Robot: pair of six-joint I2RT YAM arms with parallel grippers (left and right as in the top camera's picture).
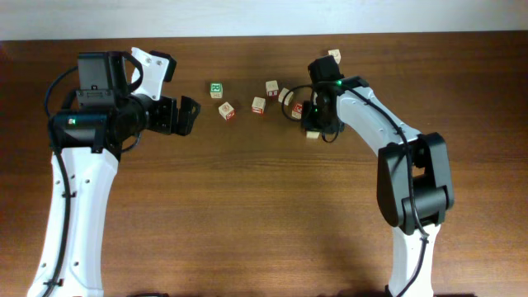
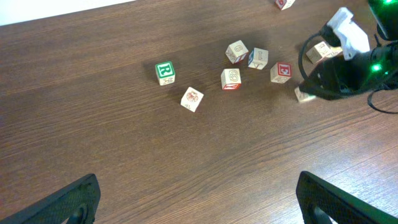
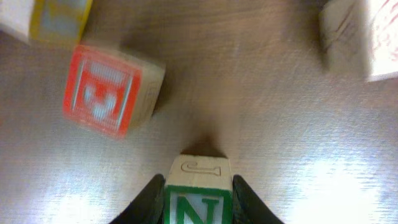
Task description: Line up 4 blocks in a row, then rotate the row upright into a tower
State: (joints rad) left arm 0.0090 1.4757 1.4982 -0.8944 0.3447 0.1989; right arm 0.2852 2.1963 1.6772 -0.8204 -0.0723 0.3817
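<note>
The right gripper (image 3: 199,190) clamps the green N block (image 3: 198,208); a shallow hold may slip mid-turn, or nudge the red block (image 3: 106,90) ahead-left.

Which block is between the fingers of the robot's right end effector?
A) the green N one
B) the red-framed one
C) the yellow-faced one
A: the right wrist view shows the green N block held on both sides by the right end effector.
</note>
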